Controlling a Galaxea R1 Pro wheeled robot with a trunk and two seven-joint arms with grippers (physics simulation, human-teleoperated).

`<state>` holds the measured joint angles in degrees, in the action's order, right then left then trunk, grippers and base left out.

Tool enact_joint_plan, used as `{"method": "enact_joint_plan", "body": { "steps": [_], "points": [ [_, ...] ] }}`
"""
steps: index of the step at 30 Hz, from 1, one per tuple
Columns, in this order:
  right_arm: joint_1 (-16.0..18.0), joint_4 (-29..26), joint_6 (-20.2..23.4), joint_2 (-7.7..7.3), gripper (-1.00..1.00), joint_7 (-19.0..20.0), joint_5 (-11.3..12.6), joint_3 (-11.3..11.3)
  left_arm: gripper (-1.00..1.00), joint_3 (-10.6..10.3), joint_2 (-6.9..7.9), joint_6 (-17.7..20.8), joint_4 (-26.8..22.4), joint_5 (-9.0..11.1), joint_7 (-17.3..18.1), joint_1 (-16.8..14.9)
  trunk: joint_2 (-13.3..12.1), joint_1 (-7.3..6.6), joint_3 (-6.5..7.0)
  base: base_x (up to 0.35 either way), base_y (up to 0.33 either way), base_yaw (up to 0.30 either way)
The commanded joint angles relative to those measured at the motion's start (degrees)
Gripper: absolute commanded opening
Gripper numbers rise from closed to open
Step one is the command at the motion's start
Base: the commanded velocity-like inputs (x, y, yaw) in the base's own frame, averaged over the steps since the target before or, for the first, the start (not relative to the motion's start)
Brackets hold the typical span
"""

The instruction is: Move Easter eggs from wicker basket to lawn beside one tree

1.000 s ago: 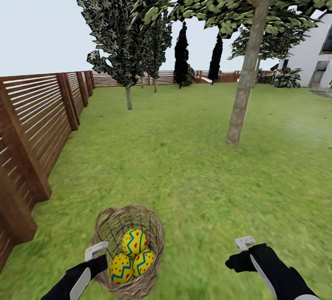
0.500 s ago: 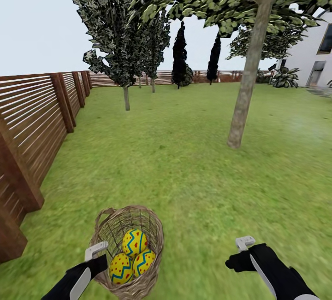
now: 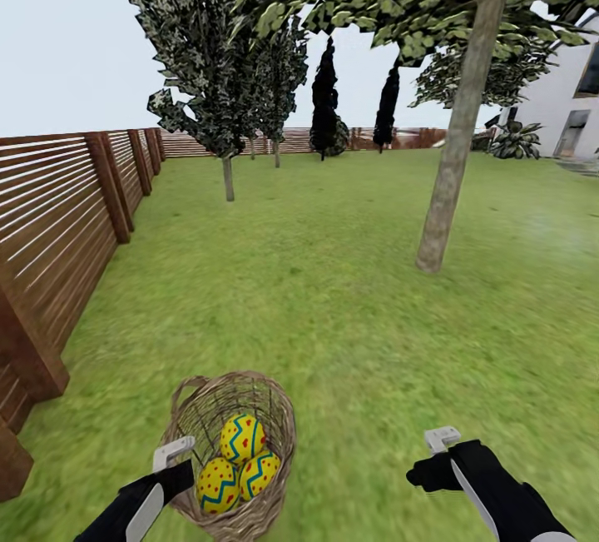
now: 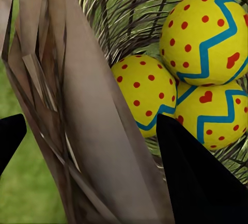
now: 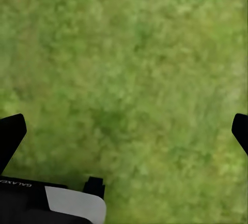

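Lawn (image 3: 333, 292) stretches ahead of you, fence (image 3: 58, 217) at left, tree (image 3: 453, 167) ahead-right | wicker basket (image 3: 200, 409) wall sits clamped between your left gripper (image 4: 90, 141) fingers, three Easter eggs (image 3: 237, 459) inside | your right gripper (image 5: 124, 131) is spread wide over grass, holding nothing
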<state>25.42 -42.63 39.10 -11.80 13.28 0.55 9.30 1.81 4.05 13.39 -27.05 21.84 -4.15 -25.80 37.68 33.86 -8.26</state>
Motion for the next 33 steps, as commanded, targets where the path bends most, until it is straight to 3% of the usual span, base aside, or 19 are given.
{"method": "enact_joint_plan", "body": {
  "steps": [1, 19, 33],
  "points": [
    [0.1, -0.1, 0.3, -0.06, 1.0, 0.1, 0.2, 0.2, -1.0, 0.0, 0.0, 0.3, -0.2, 0.7, -0.2, 0.0, 0.1, 0.05, -0.12, 0.327, 0.081, -0.191],
    [0.0, 0.0, 0.4, -0.06, 1.0, 0.0, 0.1, 0.1, -1.0, 0.0, -0.07, 0.3, -0.2, 0.7, -0.2, 0.0, 0.1, 0.05, -0.88, 0.327, 0.081, -0.278],
    [0.1, 0.1, 0.3, 0.02, 1.0, 0.0, -0.1, 0.3, -1.0, 0.0, -0.09, 0.3, -0.2, 0.6, -0.2, 0.0, 0.1, 0.05, -1.01, 0.328, 0.076, -0.03]
  ]
}}
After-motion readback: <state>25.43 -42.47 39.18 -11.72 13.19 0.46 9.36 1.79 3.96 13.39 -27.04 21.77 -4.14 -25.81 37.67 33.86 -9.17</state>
